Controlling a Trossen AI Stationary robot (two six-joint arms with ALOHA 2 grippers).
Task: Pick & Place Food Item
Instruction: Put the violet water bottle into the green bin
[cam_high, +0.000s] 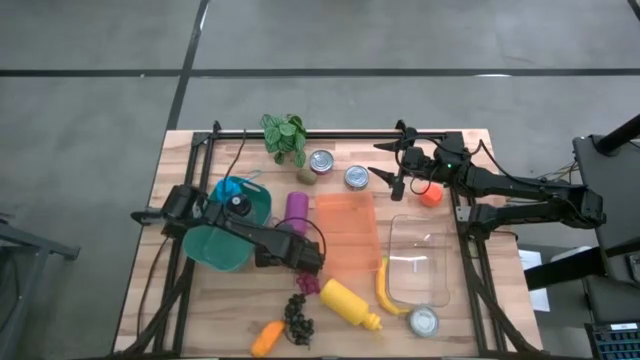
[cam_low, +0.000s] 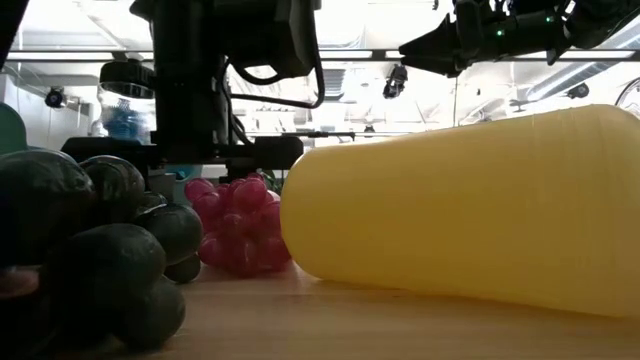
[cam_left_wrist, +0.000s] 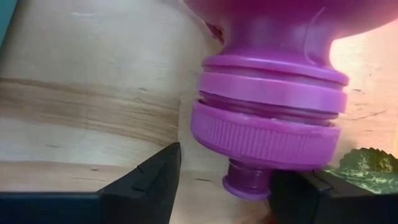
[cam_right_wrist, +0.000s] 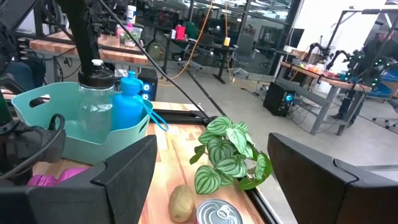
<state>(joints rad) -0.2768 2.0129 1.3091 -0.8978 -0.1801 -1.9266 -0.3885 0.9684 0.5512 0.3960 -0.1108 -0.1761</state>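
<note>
A green leafy plant stands at the table's far edge, with two tins just beside it. A teal basket holds a blue bottle and a clear jar. A clear tub sits near the right side.

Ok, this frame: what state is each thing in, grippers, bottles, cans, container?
left gripper: open around the cap end of the purple bottle
right gripper: open, empty, raised by the cans
purple bottle: lying down, capped
yellow bottle: on its side
cans: upright, closed
clear container: open, lid off
</note>
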